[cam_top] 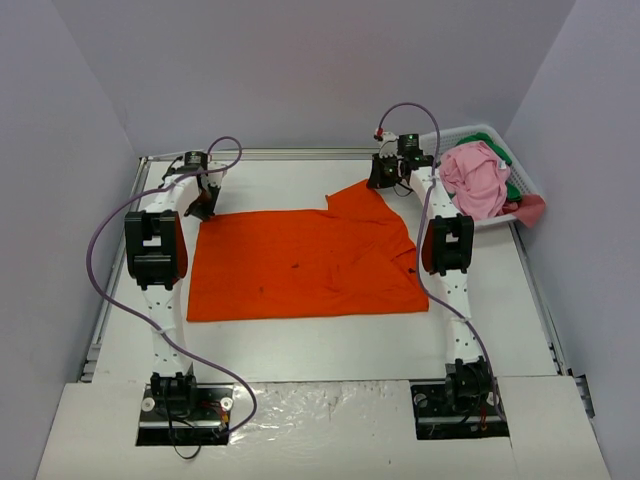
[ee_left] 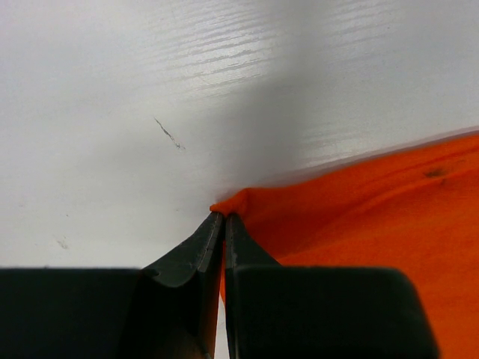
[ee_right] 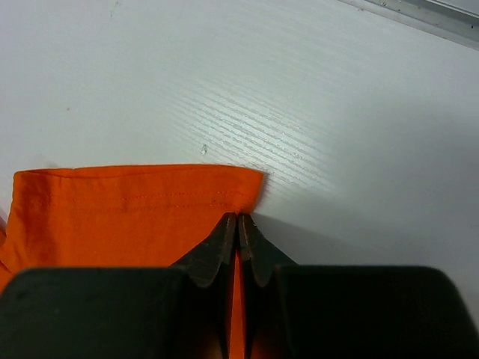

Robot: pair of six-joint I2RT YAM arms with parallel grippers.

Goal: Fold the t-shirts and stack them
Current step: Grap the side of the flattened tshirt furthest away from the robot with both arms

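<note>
Plainly, your grips were thin: the left tool was pinched shut on only the very corner of the orange shirt, the right tool closed on just its sleeve hem. Either edge could slip out under a fast or uneven lift. Both arms reached far out, tools low over the table, the shirt spread flat between them.

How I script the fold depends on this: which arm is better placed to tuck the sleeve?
Probably right: right gripper shut on the orange t-shirt at its sleeve hem; left gripper pinches the opposite corner.
</note>
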